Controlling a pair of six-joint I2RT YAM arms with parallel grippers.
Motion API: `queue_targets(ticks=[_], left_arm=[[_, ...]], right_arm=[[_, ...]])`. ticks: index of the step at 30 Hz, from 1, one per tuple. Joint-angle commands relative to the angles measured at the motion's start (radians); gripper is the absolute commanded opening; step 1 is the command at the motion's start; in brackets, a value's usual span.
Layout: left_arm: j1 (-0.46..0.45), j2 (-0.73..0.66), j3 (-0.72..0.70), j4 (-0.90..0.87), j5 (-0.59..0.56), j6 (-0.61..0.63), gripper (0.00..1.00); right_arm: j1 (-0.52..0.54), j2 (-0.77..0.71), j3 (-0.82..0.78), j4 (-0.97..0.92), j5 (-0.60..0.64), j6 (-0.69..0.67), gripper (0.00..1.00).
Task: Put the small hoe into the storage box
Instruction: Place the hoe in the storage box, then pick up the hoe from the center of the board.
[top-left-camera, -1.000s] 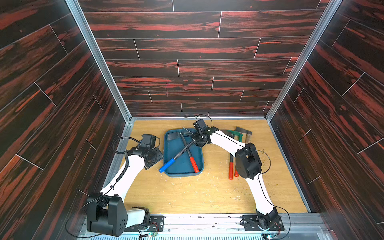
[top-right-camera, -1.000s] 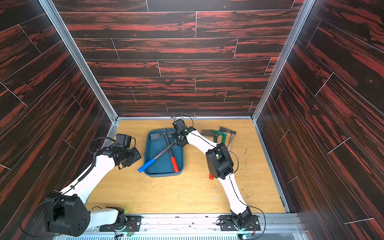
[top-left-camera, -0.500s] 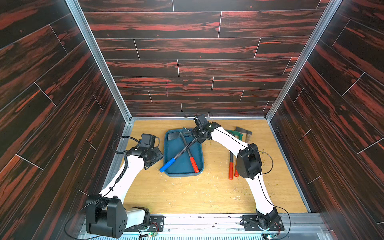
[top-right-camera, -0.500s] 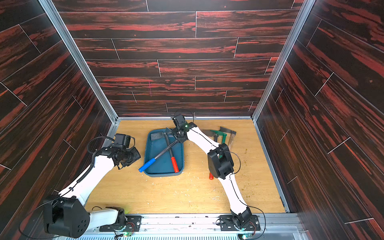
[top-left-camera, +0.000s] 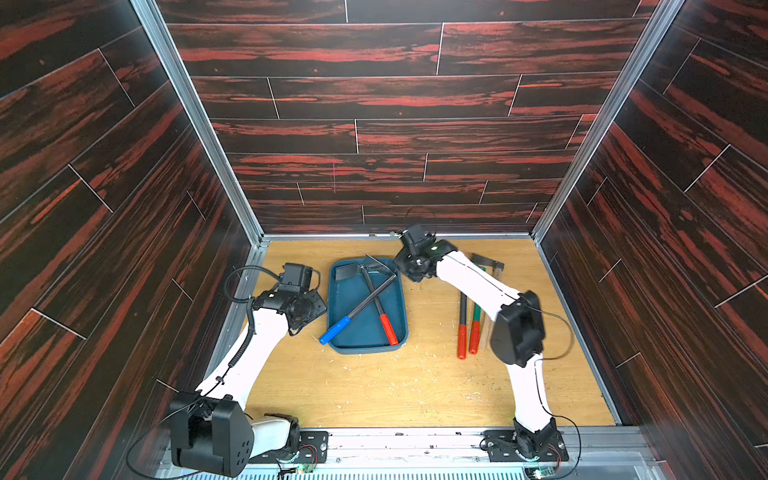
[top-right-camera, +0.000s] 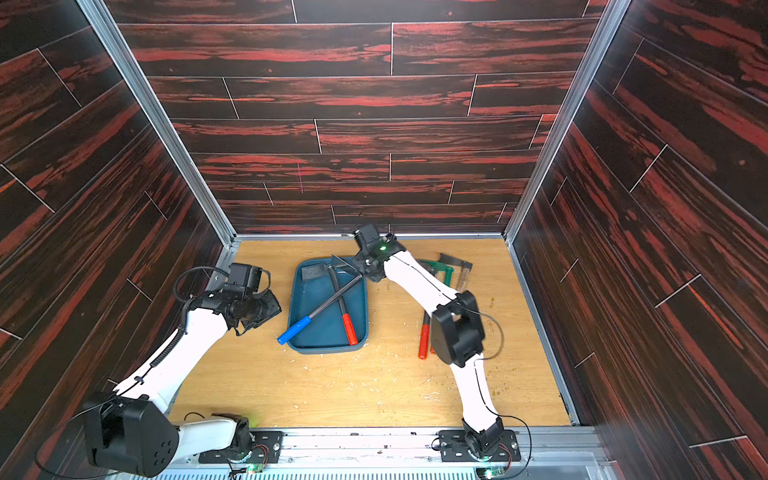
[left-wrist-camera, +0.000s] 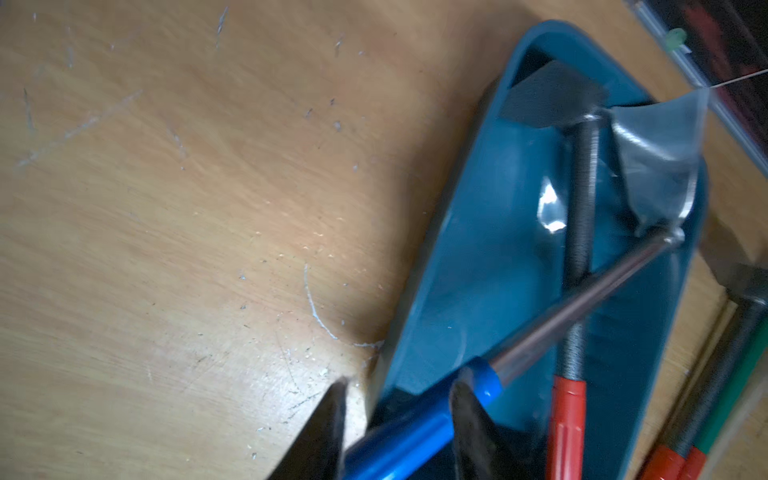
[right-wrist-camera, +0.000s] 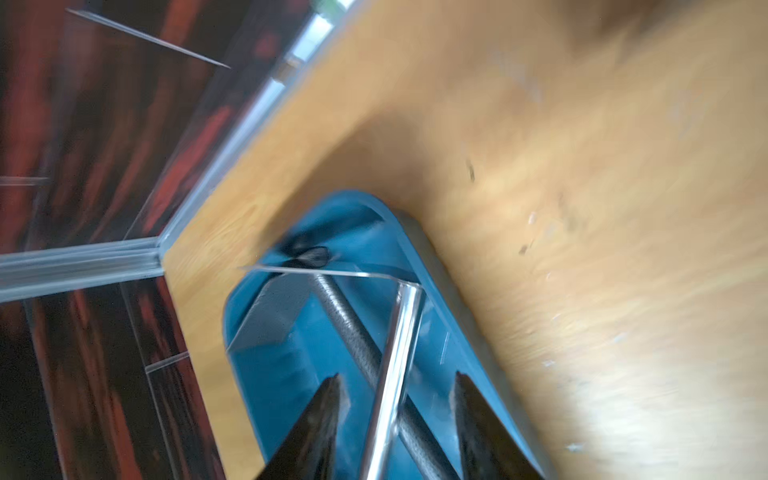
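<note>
The storage box is a teal tray in mid-table. A small hoe with a blue handle and a silver shaft lies slantwise in it, the handle jutting over the front-left rim. It crosses a red-handled hoe. My right gripper is open at the box's far right corner, its fingers either side of the silver shaft without touching. My left gripper is open beside the box's left rim, and the blue handle shows between its fingers.
Several long tools with red and green handles lie right of the box, partly under my right arm's elbow. Their metal heads sit near the back wall. Dark panelled walls close in three sides.
My right gripper has opened and let go of the silver shaft, then drawn back towards the far right corner. The blue-handled hoe now rests in the box. The left arm has risen slightly.
</note>
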Motion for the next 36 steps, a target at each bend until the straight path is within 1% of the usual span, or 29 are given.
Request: queue_targets(ticks=[1, 3, 4, 7, 9, 13, 16, 20, 22, 23, 26, 29, 31, 36], left_arm=[[-0.041, 0.005, 0.094, -0.047, -0.052, 0.037, 0.45], [-0.076, 0.038, 0.149, -0.065, -0.075, 0.049, 0.46], [-0.095, 0.054, 0.173, -0.07, -0.087, 0.052, 0.46], [-0.148, 0.093, 0.233, -0.075, -0.133, 0.064, 0.46], [-0.187, 0.128, 0.278, -0.076, -0.167, 0.07, 0.47], [-0.269, 0.248, 0.408, -0.084, -0.173, 0.082, 0.48], [-0.325, 0.354, 0.527, -0.119, -0.172, 0.099, 0.49], [-0.371, 0.44, 0.636, -0.146, -0.179, 0.106, 0.51], [-0.375, 0.453, 0.654, -0.148, -0.178, 0.098, 0.52], [-0.374, 0.455, 0.656, -0.148, -0.175, 0.095, 0.53], [-0.374, 0.445, 0.642, -0.141, -0.191, 0.088, 0.56], [-0.369, 0.422, 0.601, -0.111, -0.205, 0.075, 0.58], [-0.352, 0.4, 0.58, -0.103, -0.189, 0.063, 0.59], [-0.278, 0.352, 0.521, -0.091, -0.147, 0.046, 0.59]], right_arm=[[-0.041, -0.046, 0.028, -0.079, 0.049, -0.255, 0.47], [-0.068, -0.081, 0.014, -0.132, 0.071, -0.33, 0.47], [-0.088, -0.111, -0.026, -0.123, 0.053, -0.374, 0.47], [-0.157, -0.217, -0.162, -0.109, 0.027, -0.443, 0.47], [-0.202, -0.289, -0.258, -0.095, 0.023, -0.463, 0.47], [-0.308, -0.408, -0.426, -0.046, -0.059, -0.491, 0.47], [-0.349, -0.444, -0.482, -0.05, -0.044, -0.539, 0.47], [-0.384, -0.424, -0.534, -0.043, -0.057, -0.573, 0.47], [-0.413, -0.408, -0.568, -0.005, -0.107, -0.589, 0.47], [-0.428, -0.39, -0.578, 0.022, -0.153, -0.599, 0.47], [-0.442, -0.318, -0.546, 0.043, -0.203, -0.623, 0.47], [-0.443, -0.246, -0.506, 0.064, -0.222, -0.64, 0.47], [-0.451, -0.204, -0.478, 0.071, -0.218, -0.646, 0.47], [-0.474, -0.103, -0.398, 0.083, -0.248, -0.667, 0.47]])
